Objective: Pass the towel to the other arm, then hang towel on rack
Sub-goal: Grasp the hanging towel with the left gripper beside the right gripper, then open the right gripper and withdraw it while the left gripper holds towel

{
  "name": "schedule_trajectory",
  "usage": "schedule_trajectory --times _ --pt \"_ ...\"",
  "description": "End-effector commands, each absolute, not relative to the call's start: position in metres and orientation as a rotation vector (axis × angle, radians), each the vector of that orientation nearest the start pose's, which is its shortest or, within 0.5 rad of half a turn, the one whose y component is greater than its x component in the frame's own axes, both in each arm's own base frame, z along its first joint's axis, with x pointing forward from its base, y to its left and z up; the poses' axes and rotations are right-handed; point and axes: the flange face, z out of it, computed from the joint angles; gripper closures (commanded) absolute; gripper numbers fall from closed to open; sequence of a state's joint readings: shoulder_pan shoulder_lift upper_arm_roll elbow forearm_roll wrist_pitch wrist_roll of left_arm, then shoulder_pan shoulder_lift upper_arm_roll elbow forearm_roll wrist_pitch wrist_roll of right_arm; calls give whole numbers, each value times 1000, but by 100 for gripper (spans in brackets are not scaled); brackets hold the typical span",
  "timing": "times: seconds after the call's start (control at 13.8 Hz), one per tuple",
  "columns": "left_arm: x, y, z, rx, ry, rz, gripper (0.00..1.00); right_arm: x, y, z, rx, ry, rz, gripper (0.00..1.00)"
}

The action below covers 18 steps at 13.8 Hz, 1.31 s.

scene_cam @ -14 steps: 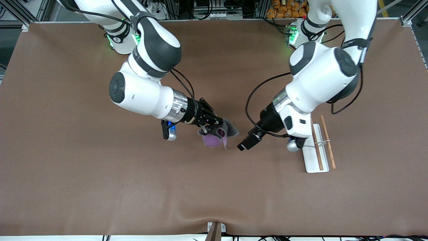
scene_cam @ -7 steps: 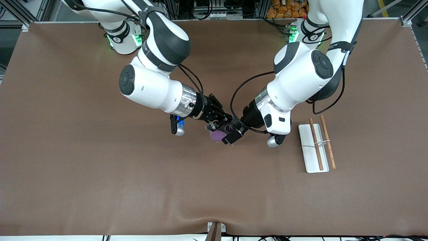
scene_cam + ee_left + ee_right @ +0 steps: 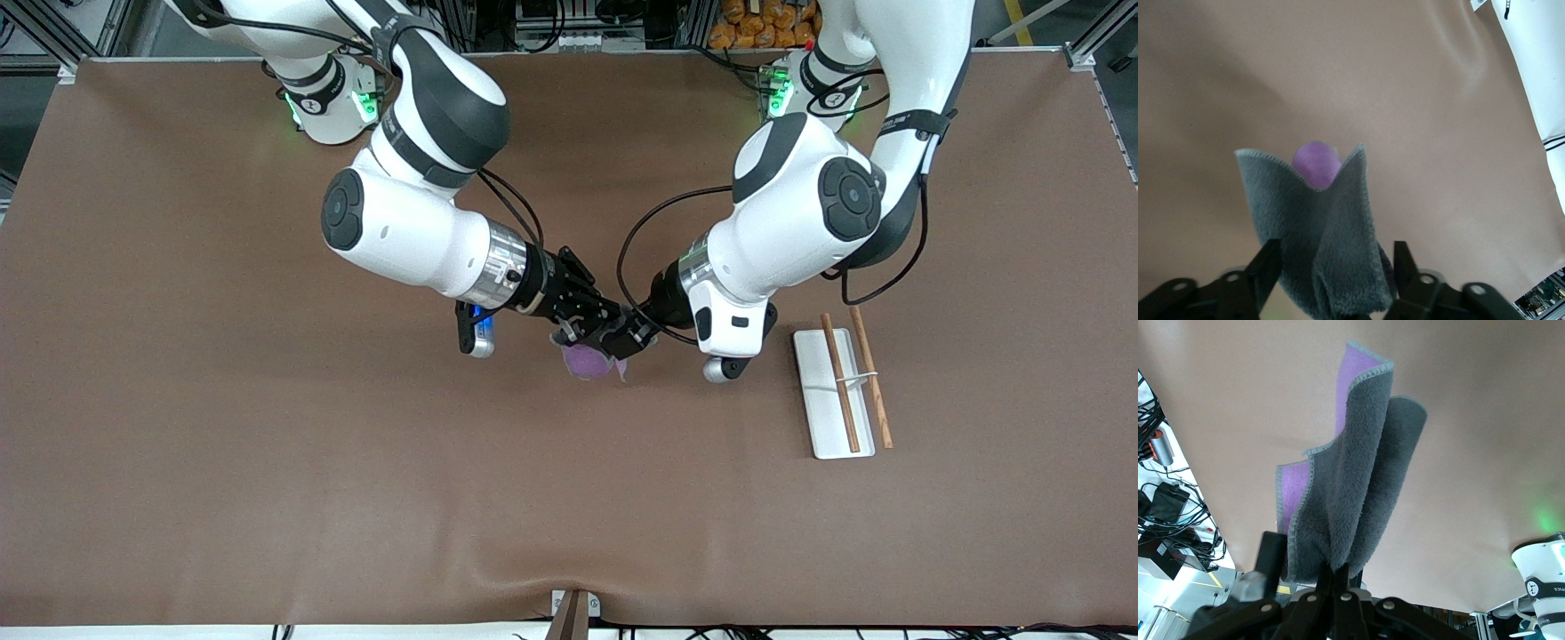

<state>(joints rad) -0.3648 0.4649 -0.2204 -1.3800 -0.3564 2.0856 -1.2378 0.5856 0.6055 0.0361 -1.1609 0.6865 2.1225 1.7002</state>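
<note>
The towel [image 3: 588,361], dark grey with a purple underside, hangs in the air over the middle of the table. My right gripper [image 3: 580,332] is shut on its upper edge, and its fingers [image 3: 1339,572] pinch the folded cloth [image 3: 1358,473]. My left gripper [image 3: 633,339] meets it from the left arm's end of the table. In the left wrist view the left gripper [image 3: 1335,245] is open, with the towel [image 3: 1325,233] hanging between its two fingers [image 3: 1269,265]. The rack [image 3: 813,396], a white base with two wooden rods, stands on the table toward the left arm's end.
A metal bracket [image 3: 573,610] sits at the table's edge nearest the front camera. Both arms' elbows rise high over the table's middle. Cables and equipment lie past the table's edge by the arm bases.
My left arm has swung away from the rack to the towel, and its fingers now straddle the cloth and stand closer together. The right arm carried the towel slightly toward it.
</note>
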Motion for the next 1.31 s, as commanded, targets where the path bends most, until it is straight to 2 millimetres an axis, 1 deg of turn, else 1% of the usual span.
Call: schedule_trajectory --times 0.0,0.07,0.15,0.22,0.36,0.51,0.58,0.65,0.73,0.8,0.87,0.94,1.09,1.23 --pt "602 -382 492 -3283 -1412 349 54 608 464 500 -1919 1568 630 100" --pt "603 -381 492 -3285 -1412 346 67 608 464 500 -1919 1568 630 100" --pt "603 -381 493 -3286 -1412 345 93 608 464 500 -1921 1566 631 100" --pt "603 -381 493 -3285 -1415 343 100 609 463 500 -1920 1567 630 100" --pt "602 -378 498 -3288 -1397 335 100 609 463 499 -1922 1568 630 100" --pt "599 -375 503 -3313 -1277 308 100 609 462 498 -1923 1568 630 100" --pt "596 -373 507 -3317 -1251 307 100 610 461 497 -1925 1571 632 100" --pt "597 -369 511 -3317 -1250 304 100 613 456 496 -1924 1573 629 89" --pt "597 -361 519 -3317 -1253 295 100 614 454 495 -1923 1581 630 1" --pt "599 -351 524 -3319 -1233 290 100 614 454 492 -1937 1582 621 0" --pt "599 -338 535 -3335 -1182 278 100 614 452 490 -1945 1585 621 0" --pt "602 -323 538 -3351 -1109 278 100 615 449 488 -1958 1591 630 0" --pt "603 -294 533 -3352 -914 352 100 623 428 483 -2004 1606 636 0" --pt "605 -272 523 -3352 -741 426 100 630 398 478 -2146 1518 654 0"
